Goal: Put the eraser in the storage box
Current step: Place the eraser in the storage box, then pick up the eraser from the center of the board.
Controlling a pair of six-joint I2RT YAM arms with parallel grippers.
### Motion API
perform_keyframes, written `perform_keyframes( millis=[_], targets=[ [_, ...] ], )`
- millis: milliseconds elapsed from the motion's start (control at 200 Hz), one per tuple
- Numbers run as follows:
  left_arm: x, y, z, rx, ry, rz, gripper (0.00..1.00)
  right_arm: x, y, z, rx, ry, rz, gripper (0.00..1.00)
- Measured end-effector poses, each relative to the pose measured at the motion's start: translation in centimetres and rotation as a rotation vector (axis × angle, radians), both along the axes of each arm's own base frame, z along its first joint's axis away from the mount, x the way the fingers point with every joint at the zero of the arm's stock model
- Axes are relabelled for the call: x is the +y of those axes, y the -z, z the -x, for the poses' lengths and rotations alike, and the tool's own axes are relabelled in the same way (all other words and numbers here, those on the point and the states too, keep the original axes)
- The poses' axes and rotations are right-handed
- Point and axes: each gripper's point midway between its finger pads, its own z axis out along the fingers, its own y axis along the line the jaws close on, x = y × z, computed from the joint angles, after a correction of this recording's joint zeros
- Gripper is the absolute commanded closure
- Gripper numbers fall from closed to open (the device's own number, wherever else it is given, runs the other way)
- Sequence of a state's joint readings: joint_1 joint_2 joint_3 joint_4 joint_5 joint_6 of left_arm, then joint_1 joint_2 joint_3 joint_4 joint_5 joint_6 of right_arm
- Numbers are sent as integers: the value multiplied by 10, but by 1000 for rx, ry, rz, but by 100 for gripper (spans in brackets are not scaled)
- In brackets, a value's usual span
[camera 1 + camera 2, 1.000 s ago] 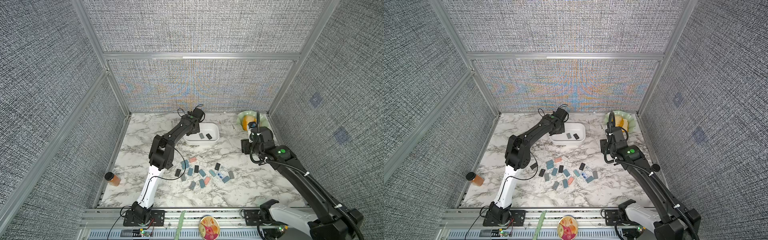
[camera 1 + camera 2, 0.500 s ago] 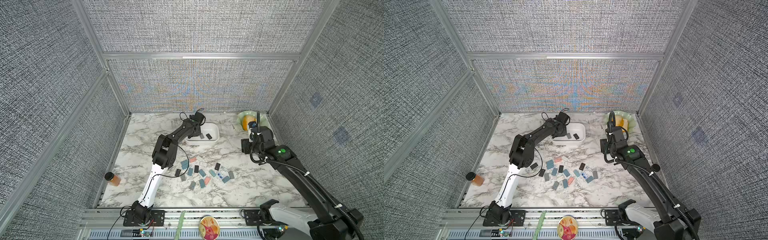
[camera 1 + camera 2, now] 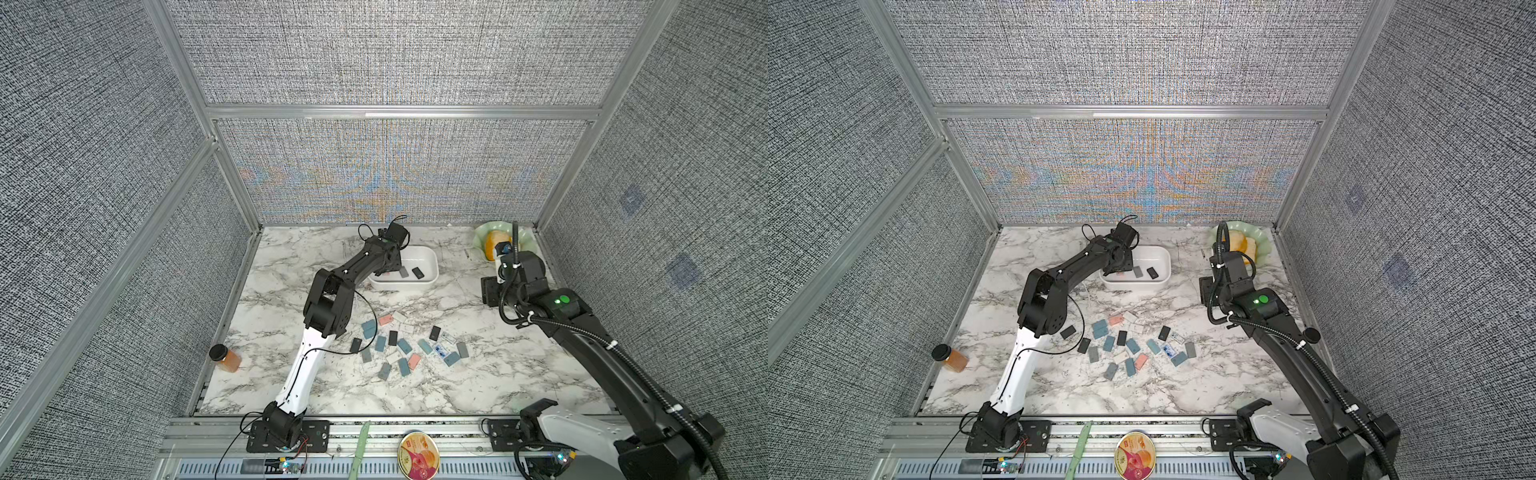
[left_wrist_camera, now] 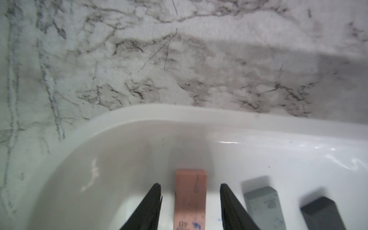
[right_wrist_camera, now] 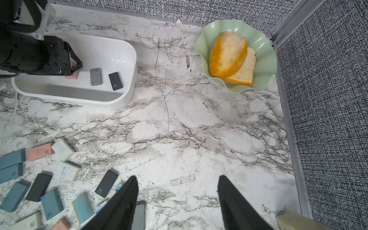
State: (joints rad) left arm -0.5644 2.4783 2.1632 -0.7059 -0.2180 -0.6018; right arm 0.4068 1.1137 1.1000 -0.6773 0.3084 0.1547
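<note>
The white storage box stands at the back middle of the marble table. My left gripper reaches into its left end and is open. A pink eraser lies on the box floor between the jaws, with a gap on each side. Beside it in the box lie a grey eraser and a black eraser. My right gripper hangs open above bare table to the right, holding nothing.
Several loose erasers in blue, grey, black, pink and white are scattered mid-table. A pale green scalloped dish with bread sits in the back right corner. An orange bottle lies at the left edge.
My left gripper has gone from shut to open over the box, and the pink eraser now lies free between its jaws. The right arm has not moved.
</note>
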Motion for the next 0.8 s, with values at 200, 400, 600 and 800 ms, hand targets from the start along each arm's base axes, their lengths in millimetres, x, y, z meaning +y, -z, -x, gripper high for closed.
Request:
perform_keyframes(
  millis=[200, 400, 600, 800],
  targets=[
    [-6, -54, -4, -76, 11, 69, 48, 3, 8, 4, 25, -9, -17, 33],
    [-13, -109, 1, -138, 44, 153, 49, 9, 33, 18, 109, -17, -68, 33],
    [-15, -151, 25, -189, 92, 254, 48, 21, 76, 42, 237, -9, -149, 33],
    [-11, -186, 51, -254, 138, 335, 49, 32, 113, 66, 343, 7, -182, 34]
  ],
)
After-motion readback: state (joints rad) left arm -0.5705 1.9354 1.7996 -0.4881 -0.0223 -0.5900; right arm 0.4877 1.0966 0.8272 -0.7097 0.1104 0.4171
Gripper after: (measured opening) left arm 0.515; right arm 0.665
